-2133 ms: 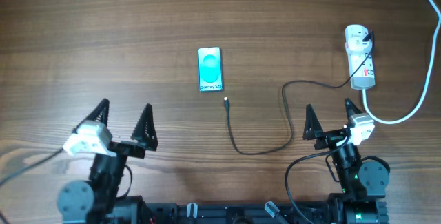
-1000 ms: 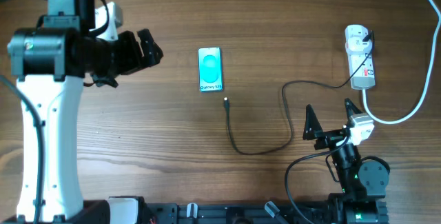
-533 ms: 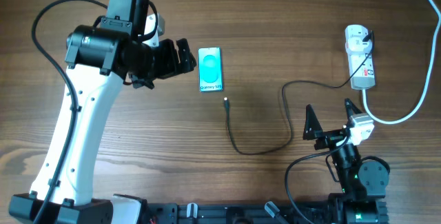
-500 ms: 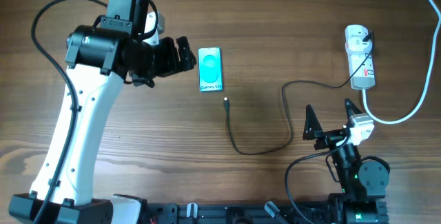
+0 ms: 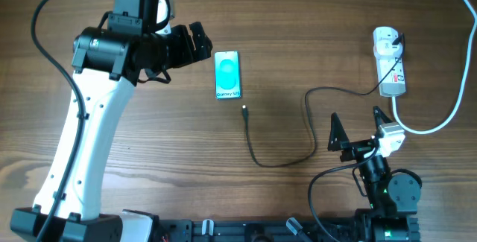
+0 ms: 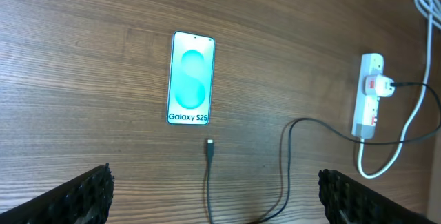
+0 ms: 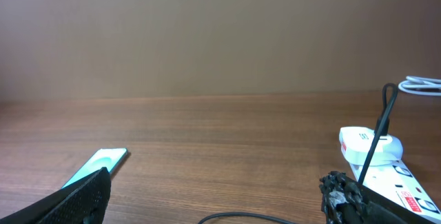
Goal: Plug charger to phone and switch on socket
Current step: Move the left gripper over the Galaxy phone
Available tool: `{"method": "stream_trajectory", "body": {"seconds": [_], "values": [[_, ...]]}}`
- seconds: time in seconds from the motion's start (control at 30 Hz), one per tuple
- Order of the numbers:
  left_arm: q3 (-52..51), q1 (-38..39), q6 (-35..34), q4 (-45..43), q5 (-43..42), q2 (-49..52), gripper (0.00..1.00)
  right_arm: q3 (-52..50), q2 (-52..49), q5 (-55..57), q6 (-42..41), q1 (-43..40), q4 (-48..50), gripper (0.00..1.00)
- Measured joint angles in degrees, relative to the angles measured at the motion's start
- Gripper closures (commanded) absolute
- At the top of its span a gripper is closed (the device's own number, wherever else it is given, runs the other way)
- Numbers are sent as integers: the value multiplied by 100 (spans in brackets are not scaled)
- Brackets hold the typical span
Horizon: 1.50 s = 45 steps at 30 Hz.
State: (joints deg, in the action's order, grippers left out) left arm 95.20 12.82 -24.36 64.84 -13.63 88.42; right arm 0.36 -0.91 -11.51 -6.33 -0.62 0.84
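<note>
The phone (image 5: 227,74) lies flat mid-table, teal screen up; it also shows in the left wrist view (image 6: 191,78) and the right wrist view (image 7: 96,165). The charger (image 5: 257,156) is a thin black cable. Its connector tip (image 5: 244,110) lies just below the phone, apart from it, and its black plug sits in a white adapter on the socket (image 5: 390,65). My left gripper (image 5: 203,42) is open and empty, held above the table just left of the phone. In its wrist view the tip (image 6: 209,148) lies between the fingers (image 6: 83,193). My right gripper (image 5: 356,119) is open and empty above the right side of the table.
A thick white cord (image 5: 447,112) loops from the socket to the table's right and far edge. In the left wrist view the socket (image 6: 367,94) lies at the right. The right wrist view shows the socket (image 7: 375,156) close by on the right.
My left arm has risen from its rest pose and swung over to the phone's left side, then shifted a little farther away. The right arm, phone and cable have not moved.
</note>
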Motion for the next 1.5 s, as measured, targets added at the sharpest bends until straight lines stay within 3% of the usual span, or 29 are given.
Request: {"method": "stream_trajectory", "body": {"seconds": [0.47, 0.73, 1.5], "values": [[-2, 146, 0, -70, 76, 1182, 0, 0, 0, 0, 0, 0, 0, 0], [-2, 328, -236, -219, 686, 1451, 0, 0, 0, 0, 0, 0, 2, 0], [-11, 1086, -299, -1832, 1231, 2872, 0, 0, 0, -2, 0, 0, 2, 0]]}}
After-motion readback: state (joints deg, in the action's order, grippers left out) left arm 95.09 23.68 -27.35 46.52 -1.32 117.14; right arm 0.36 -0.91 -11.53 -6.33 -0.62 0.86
